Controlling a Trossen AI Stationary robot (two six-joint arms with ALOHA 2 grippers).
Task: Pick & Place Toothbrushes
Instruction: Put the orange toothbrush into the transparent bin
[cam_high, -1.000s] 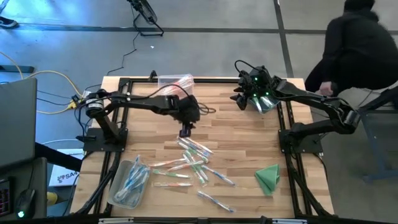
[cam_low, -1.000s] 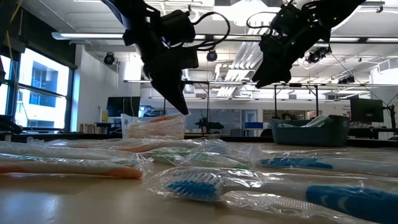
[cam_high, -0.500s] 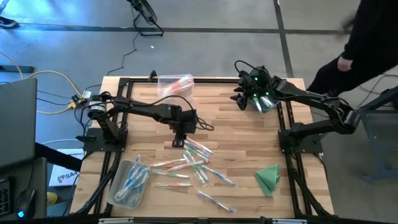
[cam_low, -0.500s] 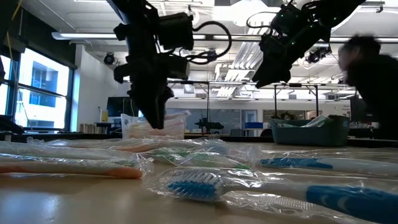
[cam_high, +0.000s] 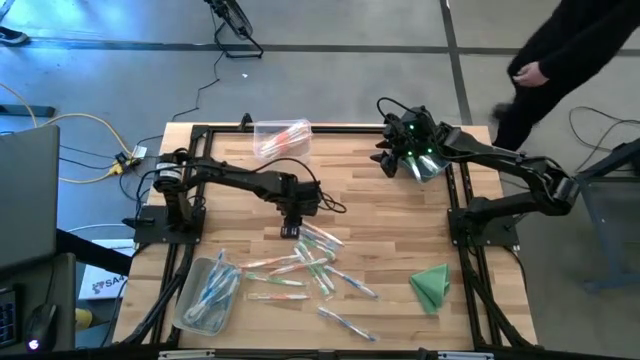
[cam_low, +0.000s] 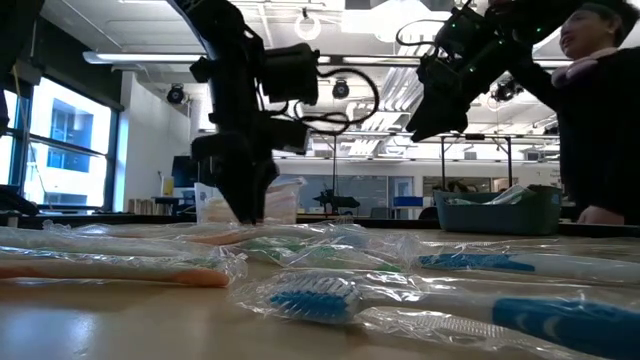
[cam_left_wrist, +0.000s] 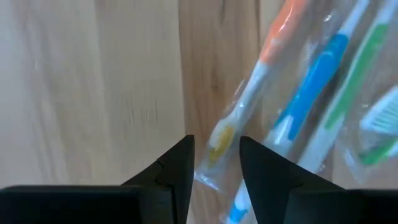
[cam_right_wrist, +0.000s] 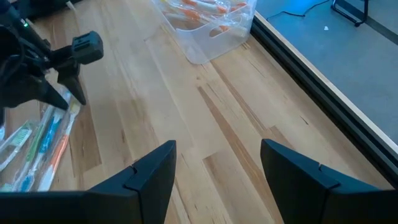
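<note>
Several wrapped toothbrushes (cam_high: 305, 262) lie loose on the wooden table, near its middle. My left gripper (cam_high: 290, 230) points down over the far end of that pile, low over the table (cam_low: 246, 212). It is open, and its fingertips (cam_left_wrist: 216, 165) stand on either side of the head end of an orange-handled toothbrush (cam_left_wrist: 267, 68); I cannot tell whether they touch it. My right gripper (cam_high: 385, 158) hangs open above the far right of the table (cam_right_wrist: 217, 171), with nothing between its fingers.
A clear bin (cam_high: 282, 135) with orange toothbrushes stands at the far edge. Another clear bin (cam_high: 208, 295), with blue ones, sits at the near left. A folded green cloth (cam_high: 430, 285) lies near right. A person (cam_high: 580, 50) stands beyond the far right corner.
My left gripper has come down toward the table and a little toward its near edge, tipping steeper until it points almost straight down over the far end of the pile. The person beyond the table has moved.
</note>
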